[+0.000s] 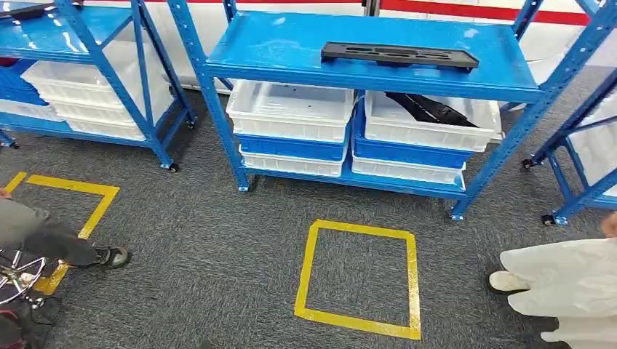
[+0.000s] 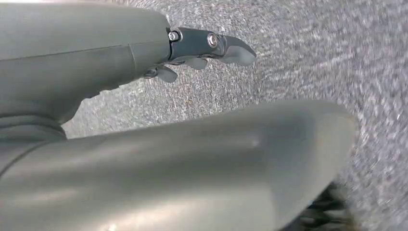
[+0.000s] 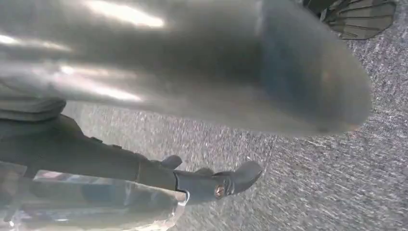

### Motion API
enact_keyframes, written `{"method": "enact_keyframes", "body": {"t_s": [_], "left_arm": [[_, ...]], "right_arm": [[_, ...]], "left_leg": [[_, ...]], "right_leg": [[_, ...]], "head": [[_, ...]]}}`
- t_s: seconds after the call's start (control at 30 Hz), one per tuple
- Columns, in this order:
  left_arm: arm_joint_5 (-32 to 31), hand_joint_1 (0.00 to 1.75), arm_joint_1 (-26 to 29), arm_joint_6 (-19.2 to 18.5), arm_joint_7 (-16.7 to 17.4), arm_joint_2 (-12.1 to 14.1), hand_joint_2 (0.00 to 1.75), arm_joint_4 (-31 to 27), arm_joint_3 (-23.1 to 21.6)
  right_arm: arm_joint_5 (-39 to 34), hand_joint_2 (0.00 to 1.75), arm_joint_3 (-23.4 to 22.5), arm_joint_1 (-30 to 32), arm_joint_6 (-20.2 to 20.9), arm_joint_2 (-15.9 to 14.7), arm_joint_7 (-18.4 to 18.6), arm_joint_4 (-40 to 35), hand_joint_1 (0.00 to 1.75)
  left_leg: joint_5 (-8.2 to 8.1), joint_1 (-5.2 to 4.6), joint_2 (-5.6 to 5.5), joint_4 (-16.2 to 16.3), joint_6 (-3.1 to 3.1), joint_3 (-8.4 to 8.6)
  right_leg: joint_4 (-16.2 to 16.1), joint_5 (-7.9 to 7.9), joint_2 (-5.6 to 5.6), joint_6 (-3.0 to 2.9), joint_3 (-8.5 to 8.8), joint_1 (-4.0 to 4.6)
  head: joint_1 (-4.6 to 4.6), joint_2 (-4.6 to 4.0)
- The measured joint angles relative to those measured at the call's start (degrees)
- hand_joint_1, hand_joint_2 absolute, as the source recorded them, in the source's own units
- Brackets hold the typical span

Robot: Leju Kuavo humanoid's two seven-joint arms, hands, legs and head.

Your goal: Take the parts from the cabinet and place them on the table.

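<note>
Black part (image 1: 399, 55) on shelf (image 1: 291, 51) — fingers (image 2: 226, 45) apart

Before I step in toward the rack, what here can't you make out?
- Black part in the white bin, head view: mostly hidden under the blue shelf.
- Left hand, left wrist view: grip unclear, thumb fills the frame.
- Right hand, right wrist view: blurred, thumb blocks it.
</note>
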Motion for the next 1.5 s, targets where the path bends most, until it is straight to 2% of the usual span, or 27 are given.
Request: {"method": "enact_keyframes", "body": {"t_s": [0.1,0.13,0.17,0.2,0.23,0.27,0.37,0.6,0.67,0.73,0.77,0.8,0.87,0.9,0.93,0.97,1.0,1.07,1.1,1.17,1.27,1.3,1.33,1.4,1.43,1.47,1.5], "left_arm": [[0.0,0.0,0.0,0.0,0.0,0.0,0.0,0.0,0.0],[0.0,0.0,0.0,0.1,0.0,0.0,0.0,0.0,0.0],[0.0,0.0,0.0,0.2,0.0,0.0,0.0,0.0,0.0],[0.0,0.0,-0.3,0.0,-0.2,0.2,0.0,0.0,0.0],[-0.1,0.0,-0.3,0.1,-0.4,0.0,0.0,0.0,0.0],[-0.1,0.0,-0.2,0.1,-0.4,0.0,0.0,0.0,0.0],[-0.1,0.0,-0.3,0.5,-0.3,0.1,0.0,0.0,0.0],[0.0,0.0,-0.3,-0.7,-0.5,0.0,0.0,0.0,0.0],[0.1,0.0,-0.4,-1.1,-0.8,0.1,0.0,0.0,0.0],[0.1,0.0,-0.5,-1.3,-1.0,0.1,0.0,0.0,0.0],[0.1,0.0,-0.5,-1.3,-1.2,0.0,0.0,0.0,0.0],[0.1,0.0,-0.6,-1.3,-1.2,-0.1,0.0,0.0,0.0],[0.1,0.0,-0.6,-1.3,-1.2,0.0,0.0,0.0,0.0],[0.1,0.0,-0.5,-1.3,-1.2,0.0,0.0,0.0,0.0],[0.1,0.0,-0.5,-1.3,-1.2,0.0,0.0,0.0,0.0],[0.1,0.0,-0.4,-1.3,-1.2,0.0,0.0,0.0,0.0],[0.1,0.0,-0.4,-1.3,-1.2,0.0,0.0,0.0,0.0],[0.1,0.0,-0.5,-1.3,-1.2,-0.1,0.0,0.0,0.0],[0.1,0.0,-0.5,-1.3,-1.2,0.0,0.0,0.0,0.0],[0.1,0.0,-0.6,-1.1,-1.2,0.0,0.0,0.0,0.0],[0.1,0.0,-0.7,-0.7,-1.2,0.1,0.0,0.0,0.0],[0.1,0.0,-0.7,-0.7,-1.2,0.1,0.0,0.0,0.0],[0.1,0.0,-0.7,-0.7,-1.2,0.1,0.0,0.0,0.0],[-0.1,0.0,-0.7,-0.7,-1.1,0.1,0.0,0.0,0.0],[-0.2,0.0,-0.6,-0.7,-1.0,0.1,0.0,0.0,0.0],[-0.4,0.0,-0.6,-0.7,-1.0,0.1,0.0,0.0,0.0],[-0.5,0.0,-0.5,-0.7,-1.0,0.1,0.0,0.0,0.0]], "right_arm": [[0.0,0.0,0.0,0.0,0.0,0.0,0.0,0.0,0.0],[0.4,0.0,0.0,0.3,-0.4,0.0,0.0,0.0,0.0],[0.7,0.0,0.0,0.4,-0.8,0.0,0.2,0.0,0.0],[1.2,0.0,0.0,0.3,-1.0,0.1,0.2,0.0,0.0],[1.3,0.0,0.0,0.4,-1.0,0.0,0.2,0.0,0.0],[1.4,0.0,0.0,0.3,-1.0,0.0,0.2,0.0,0.0],[2.1,0.0,0.0,0.3,-1.0,0.0,0.2,0.0,0.0],[2.4,0.0,0.0,0.3,-1.0,-0.1,0.3,0.0,0.0],[2.4,0.0,0.0,0.3,-1.0,0.0,0.4,0.0,0.0],[2.5,0.0,0.0,0.3,-1.0,0.1,0.4,0.0,0.0],[2.6,0.0,0.0,0.3,-0.9,0.0,0.4,0.0,0.0],[2.6,0.0,0.0,0.3,-0.9,-0.2,0.4,0.0,0.0],[2.6,0.0,0.0,0.2,-0.9,-0.1,0.4,0.0,0.0],[2.6,0.0,0.0,0.2,-0.9,-0.1,0.4,0.0,0.0],[2.6,0.0,0.0,0.2,-0.9,-0.1,0.4,0.0,0.0],[2.6,0.0,0.0,0.4,-0.9,-0.1,0.4,0.0,0.0],[2.6,0.0,0.0,0.4,-0.9,-0.2,0.4,0.0,0.0],[2.6,0.0,0.0,0.3,-0.9,-0.4,0.4,0.0,0.0],[2.6,0.0,0.0,0.2,-0.9,-0.3,0.4,0.0,0.0],[2.6,0.0,0.0,0.0,-0.8,-0.1,0.4,0.0,0.0],[2.8,0.0,0.0,0.1,-0.8,-0.1,0.4,0.0,0.0],[2.9,0.0,0.0,0.1,-0.8,-0.1,0.4,0.0,0.0],[3.0,0.0,0.0,0.1,-0.8,-0.1,0.4,0.0,0.0],[3.1,0.0,0.0,0.1,-0.8,-0.1,0.4,0.0,0.0],[3.1,0.0,0.0,0.1,-0.8,0.0,0.4,0.0,0.0],[3.1,0.0,0.0,0.2,-0.8,0.0,0.4,0.0,0.0],[3.1,0.0,0.0,0.2,-0.8,0.0,0.4,0.0,0.0]], "left_leg": [[0.01,0.0,0.0,0.1,0.01,-0.06],[1.59,0.0,-0.01,-0.3,0.27,-0.06],[3.77,0.0,-0.01,-3.3,0.49,1.24],[9.63,-0.36,-1.29,-17.7,1.5,7.66],[9.72,-0.42,-1.22,-17.8,0.09,7.46],[9.84,-0.78,-1.22,-17.8,0.72,7.4],[10.19,-1.56,-1.22,-17.7,1.56,7.05],[10.42,-1.98,-1.23,-17.7,1.95,6.85],[10.25,-2.2,-1.28,-17.2,2.87,6.57],[10.53,-2.08,-1.19,-17.4,3.28,6.61],[11.46,-1.14,-0.81,-18.7,3.79,6.94],[11.67,-1.27,-0.43,-18.9,3.89,6.99],[11.78,-1.1,0.12,-18.8,4.23,6.71],[11.8,-1.11,0.53,-18.8,4.23,6.52],[11.86,-1.12,0.77,-18.8,4.13,6.4],[11.91,-1.09,0.95,-18.8,4.03,6.35],[11.95,-0.94,1.1,-18.7,3.84,6.36],[11.88,-0.57,1.17,-18.5,3.1,6.44],[11.6,-0.75,1.26,-18.2,2.46,6.4],[11.16,-1.16,1.24,-17.8,1.65,6.22],[11.21,-0.41,1.36,-17.6,1.08,6.14],[10.15,-0.21,0.95,-16.5,0.72,5.8],[8.05,-0.18,0.62,-13.6,0.51,4.52],[3.28,-0.15,0.41,-3.8,0.21,-0.23],[2.13,-0.16,0.41,0.0,0.27,-2.2],[2.42,-0.17,0.4,1.3,0.42,-3.1],[4.03,-0.19,0.39,-0.2,0.79,-2.63]], "right_leg": [[0.0,0.0,0.01,0.0,0.0,0.0],[0.0,0.05,0.73,-0.01,0.02,0.1],[0.1,0.1,1.08,-0.08,0.09,0.13],[0.1,0.29,2.01,0.54,-0.01,0.93],[0.5,-0.05,1.91,0.43,-0.87,1.43],[0.4,0.0,1.86,0.64,-0.95,1.26],[0.4,0.42,1.87,1.52,-0.71,0.96],[0.1,0.75,1.87,2.0,-0.78,0.52],[-0.3,1.12,1.96,2.77,-0.75,-0.78],[-0.7,1.42,2.12,3.22,-0.69,-0.62],[-0.3,1.23,2.1,3.37,-0.92,0.18],[1.4,0.0,0.8,2.88,-1.85,0.06],[9.3,-4.2,-0.29,1.87,-5.48,0.23],[14.6,-6.38,-0.42,1.73,-7.89,0.14],[17.9,-7.37,-0.42,1.93,-9.12,0.16],[18.2,-7.26,-0.49,2.33,-8.94,0.04],[15.1,-6.04,-0.64,3.0,-6.79,-0.12],[4.3,-2.51,-1.29,4.27,-0.48,-0.67],[-0.1,-2.27,-2.04,4.4,1.78,-0.96],[0.4,-2.11,-1.45,2.76,1.75,-0.37],[0.5,-1.94,-1.19,1.43,1.68,-0.42],[0.4,-1.82,-1.13,1.19,1.72,-0.41],[0.4,-1.84,-1.12,0.82,1.72,-0.28],[0.4,-1.86,-1.11,0.46,1.55,0.1],[0.4,-1.86,-1.1,0.45,1.5,0.31],[0.4,-1.88,-1.02,0.43,1.51,0.5],[0.4,-1.9,-0.9,0.38,1.58,0.73]], "head": [[0.0,0.0],[0.04,0.0],[0.02,0.0],[0.13,0.0],[0.22,0.0],[0.15,0.0],[0.11,0.0],[0.13,0.0],[-0.15,0.0],[-0.11,0.0],[-0.13,0.0],[-0.13,0.0],[0.59,0.0],[0.55,0.0],[0.72,0.0],[0.7,0.0],[0.74,0.0],[0.68,0.0],[1.04,0.0],[0.81,0.0],[0.68,0.0],[0.66,0.0],[0.59,0.0],[0.55,0.0],[0.57,0.0],[0.59,0.0],[0.59,0.0]]}}
